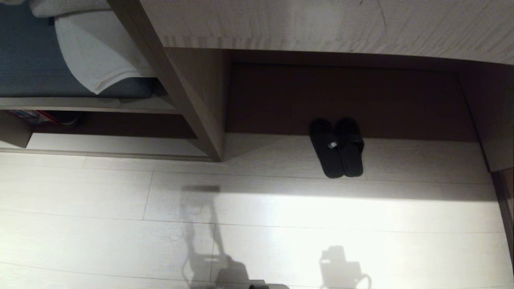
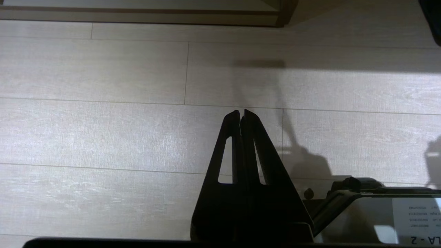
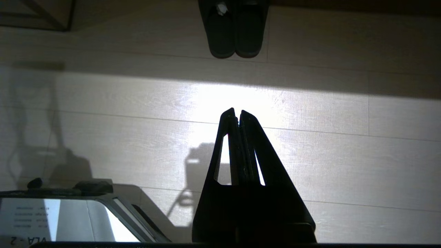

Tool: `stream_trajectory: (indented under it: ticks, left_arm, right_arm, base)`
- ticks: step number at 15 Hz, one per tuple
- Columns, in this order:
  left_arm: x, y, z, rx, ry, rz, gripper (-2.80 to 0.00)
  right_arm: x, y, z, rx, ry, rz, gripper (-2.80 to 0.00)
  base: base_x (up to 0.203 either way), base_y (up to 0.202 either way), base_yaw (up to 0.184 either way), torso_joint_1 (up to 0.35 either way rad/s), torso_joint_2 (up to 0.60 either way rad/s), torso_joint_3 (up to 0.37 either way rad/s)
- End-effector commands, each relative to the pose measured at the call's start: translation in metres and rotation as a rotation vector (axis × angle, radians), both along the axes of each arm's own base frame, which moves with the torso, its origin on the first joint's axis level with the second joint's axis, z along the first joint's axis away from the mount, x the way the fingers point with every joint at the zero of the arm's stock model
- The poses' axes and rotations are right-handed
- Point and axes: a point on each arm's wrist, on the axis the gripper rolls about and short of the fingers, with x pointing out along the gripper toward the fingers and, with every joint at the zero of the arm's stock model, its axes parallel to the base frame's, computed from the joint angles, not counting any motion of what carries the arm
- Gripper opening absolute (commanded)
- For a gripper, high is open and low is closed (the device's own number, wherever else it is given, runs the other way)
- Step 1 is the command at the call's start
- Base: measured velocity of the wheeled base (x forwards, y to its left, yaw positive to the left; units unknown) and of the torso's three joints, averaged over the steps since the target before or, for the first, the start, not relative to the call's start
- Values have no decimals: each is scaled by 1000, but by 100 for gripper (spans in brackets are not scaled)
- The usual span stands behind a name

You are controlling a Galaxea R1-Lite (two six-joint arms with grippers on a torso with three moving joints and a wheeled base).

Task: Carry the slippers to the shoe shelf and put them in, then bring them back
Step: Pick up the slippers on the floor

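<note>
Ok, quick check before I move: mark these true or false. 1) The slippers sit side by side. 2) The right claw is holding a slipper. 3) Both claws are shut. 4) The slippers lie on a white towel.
1) True: the slippers lie together, touching.
2) False: the right claw hangs empty above the floor, short of the pair.
3) True: the left claw is shut too.
4) False: they rest on pale boards by the dark back panel.

Slippers (image 1: 337,147) side by side on floor (image 1: 281,224), at desk recess (image 1: 345,98) mouth, right of upright panel (image 1: 192,100).
</note>
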Motion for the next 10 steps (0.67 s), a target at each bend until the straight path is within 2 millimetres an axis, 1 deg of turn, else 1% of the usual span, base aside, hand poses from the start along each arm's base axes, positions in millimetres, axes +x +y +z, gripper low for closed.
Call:
stream_trajectory:
  ticks: [1,10]
  left_arm:
    - [0,0,0,0,1,0,-280]
    - [0,0,0,0,1,0,-280]
  right_arm:
    - [0,0,0,2,0,1,-280]
    - [0,0,0,0,0,1,-280]
  base:
    - [0,0,0,2,3,-188]
    - [0,0,0,2,3,-199]
